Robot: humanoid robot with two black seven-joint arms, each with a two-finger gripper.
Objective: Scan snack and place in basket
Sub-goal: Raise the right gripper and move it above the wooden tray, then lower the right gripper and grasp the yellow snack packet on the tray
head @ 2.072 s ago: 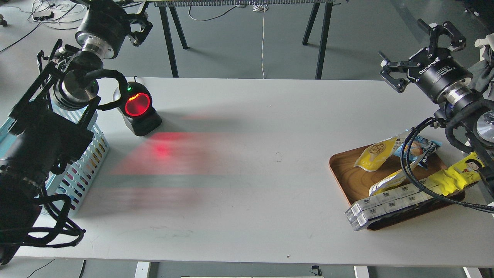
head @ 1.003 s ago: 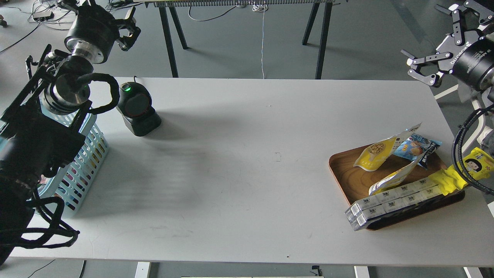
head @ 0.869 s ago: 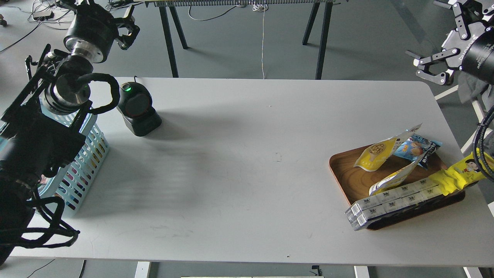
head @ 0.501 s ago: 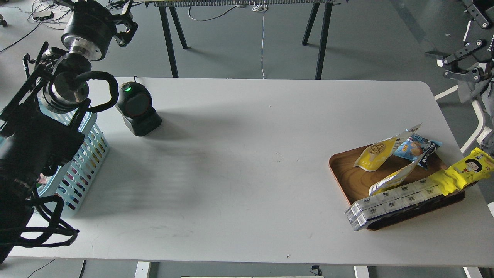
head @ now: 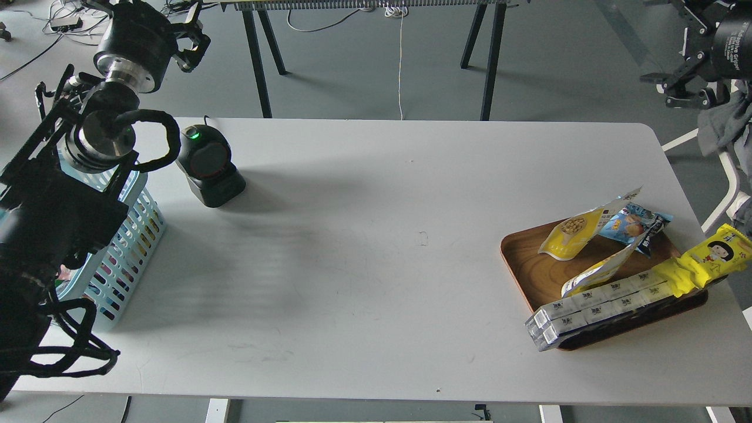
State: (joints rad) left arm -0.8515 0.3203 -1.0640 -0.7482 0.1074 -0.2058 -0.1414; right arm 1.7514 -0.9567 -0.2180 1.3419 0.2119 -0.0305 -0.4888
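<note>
The snack (head: 568,234), a small yellow pouch picturing beige balls, leans at the back of the brown wooden tray (head: 521,262) at the table's right. The light blue basket (head: 128,247) stands at the table's left edge, mostly hidden by my left arm. My left gripper (head: 147,12) is raised above the table's far left corner, behind the basket, fingers spread, empty. My right gripper (head: 667,46) is open and empty, high at the far right beyond the table's corner, well away from the tray.
A black scanner (head: 208,167) with a green light stands right of the basket. The tray also holds a blue packet (head: 633,225), a second yellow-white pouch (head: 599,271), a long yellow cartoon wrapper (head: 705,258) and a strip of white boxes (head: 593,308).
</note>
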